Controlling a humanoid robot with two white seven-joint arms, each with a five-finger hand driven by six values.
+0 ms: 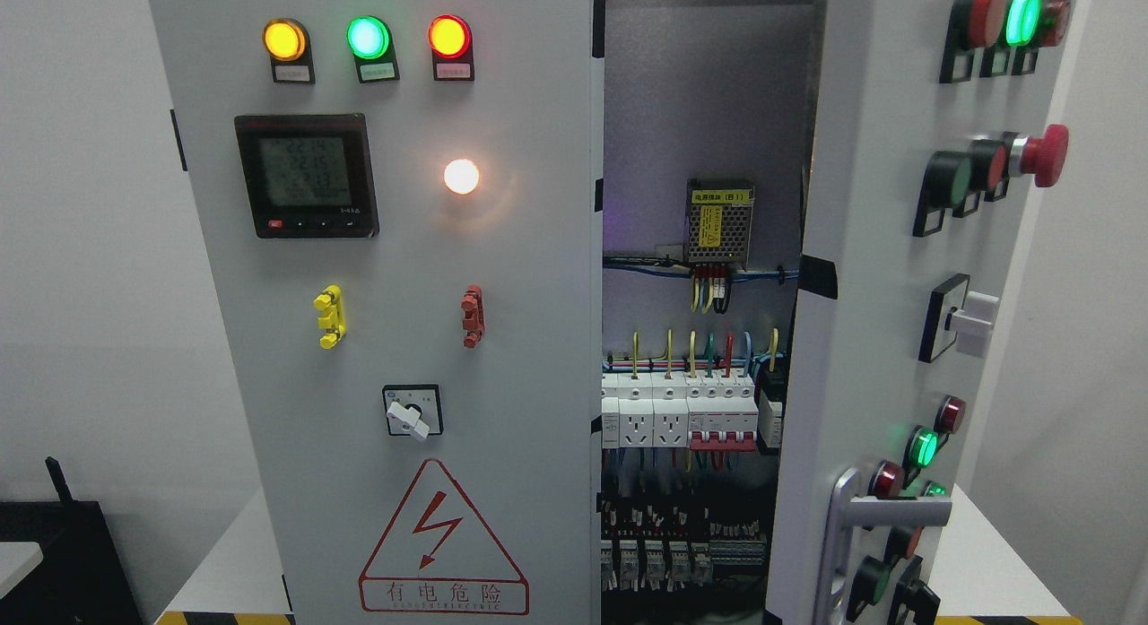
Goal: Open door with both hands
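Note:
A grey electrical cabinet fills the head view. Its left door stands flat toward me, carrying four lit lamps, a dark meter and a rotary switch. The right door is swung outward, showing its front with buttons and a red emergency stop. A silver handle sits low on that door. Between the doors the interior shows breakers, wiring and a power supply. Neither of my hands or arms appears in the view.
A white table edge shows left and right of the cabinet, with yellow-black hazard tape along the front. A dark object stands at the lower left. White walls lie behind.

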